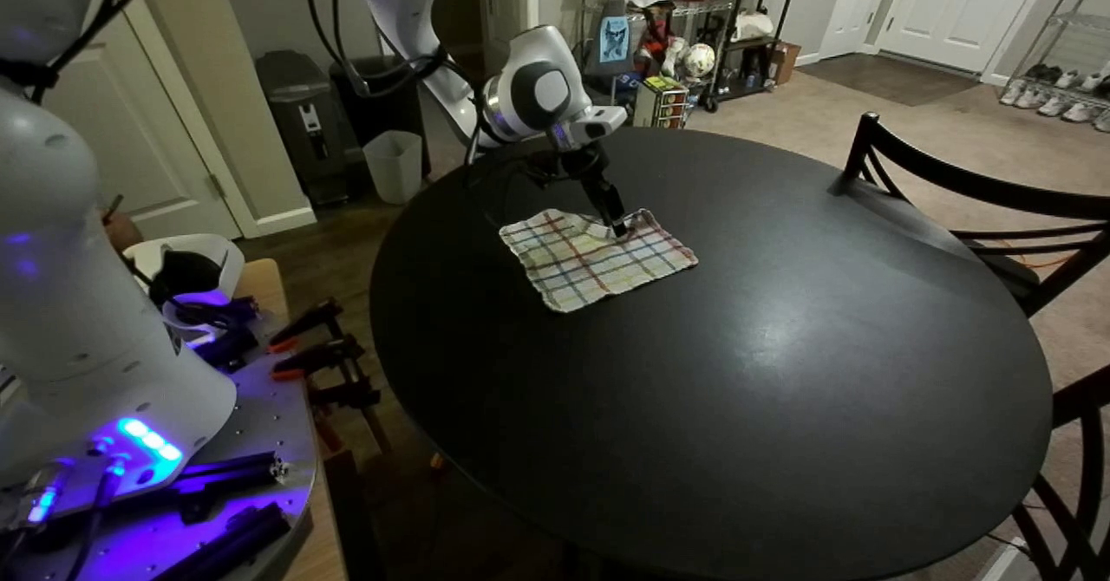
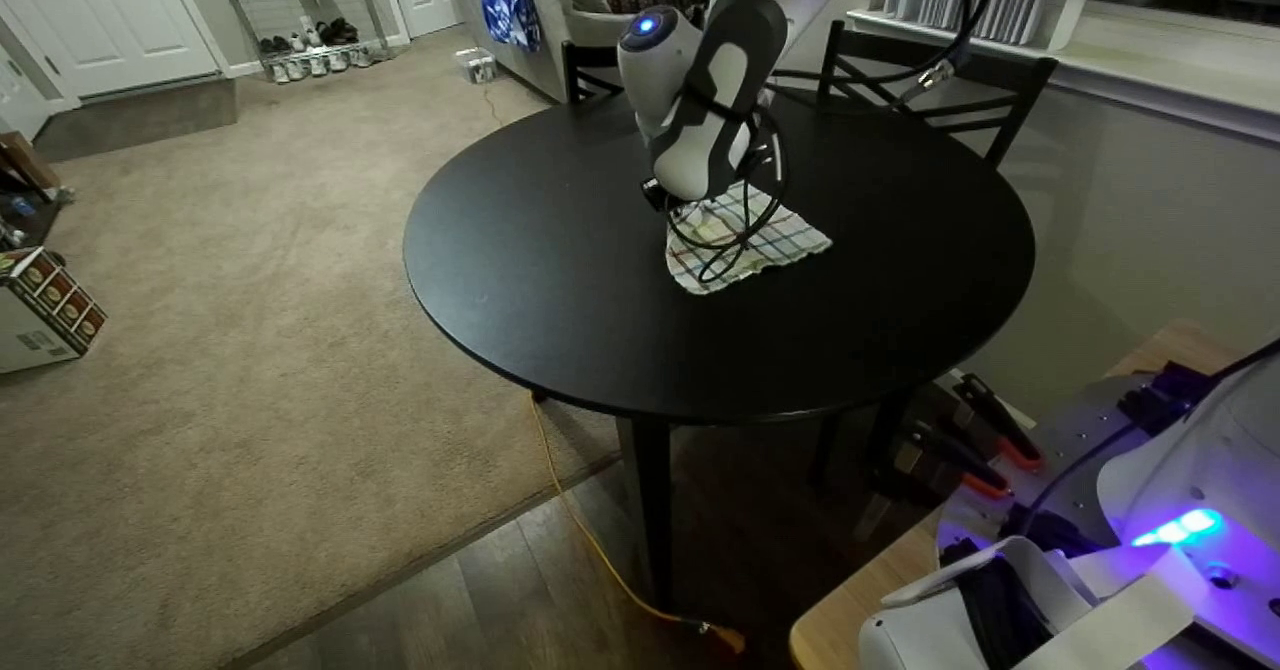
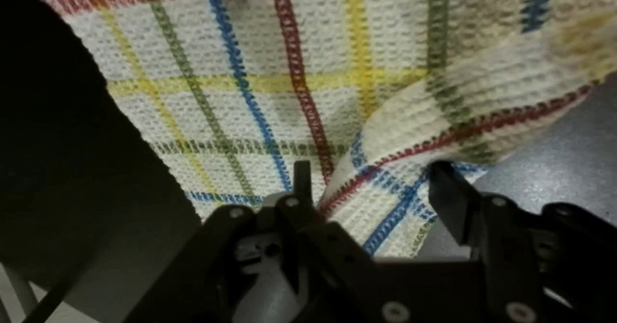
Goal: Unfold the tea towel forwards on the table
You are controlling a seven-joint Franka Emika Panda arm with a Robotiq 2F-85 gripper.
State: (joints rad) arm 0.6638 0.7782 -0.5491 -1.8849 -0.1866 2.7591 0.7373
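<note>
The tea towel (image 1: 590, 260), white with coloured checked lines, lies mostly flat on the round black table (image 1: 746, 373). Its edge under the gripper is rucked up into a loose fold (image 3: 434, 115), seen in the wrist view. My gripper (image 3: 371, 181) stands open there, its two fingers well apart, with part of the fold in the gap but not pinched. The right fingertip (image 3: 446, 183) reaches under the folded edge. In an exterior view the gripper (image 1: 617, 227) points down at the towel's far edge. From the opposite camera the arm and cables hide the fingers and part of the towel (image 2: 790, 240).
Dark chairs (image 1: 980, 182) stand close to the table's rim. A cable loop (image 2: 735, 250) hangs from the wrist in front of the towel. Beside the table is the robot's base stand (image 1: 260, 442) with clamps (image 1: 321, 355) on its edge.
</note>
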